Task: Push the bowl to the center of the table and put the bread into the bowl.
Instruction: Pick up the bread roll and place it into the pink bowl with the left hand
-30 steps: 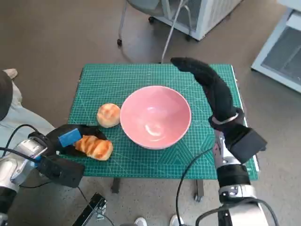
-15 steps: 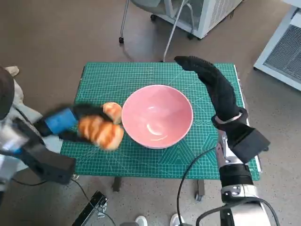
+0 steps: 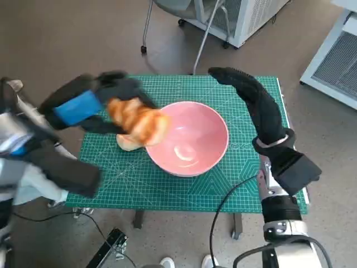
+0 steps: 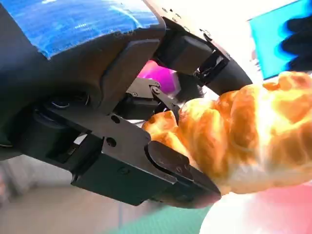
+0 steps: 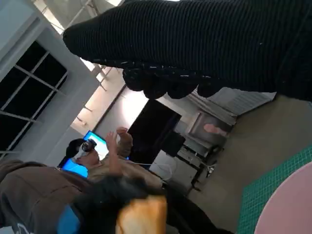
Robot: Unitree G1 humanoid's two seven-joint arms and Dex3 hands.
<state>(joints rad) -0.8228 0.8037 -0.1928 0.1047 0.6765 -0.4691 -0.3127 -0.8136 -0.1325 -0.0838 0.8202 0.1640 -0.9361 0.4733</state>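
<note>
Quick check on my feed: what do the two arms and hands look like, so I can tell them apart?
The left hand is black hard plastic and metal with visible screws and a patch of blue tape across its back; its forearm is pale, with black cables. The right hand wears a black knitted glove; below it sit a boxy black wrist block and a pale grey forearm, with a black cable looping down.

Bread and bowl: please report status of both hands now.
Left hand holds croissant above pink bowl rim. Right hand open beside bowl, far side. Round bun on mat beside bowl; path clear.
</note>
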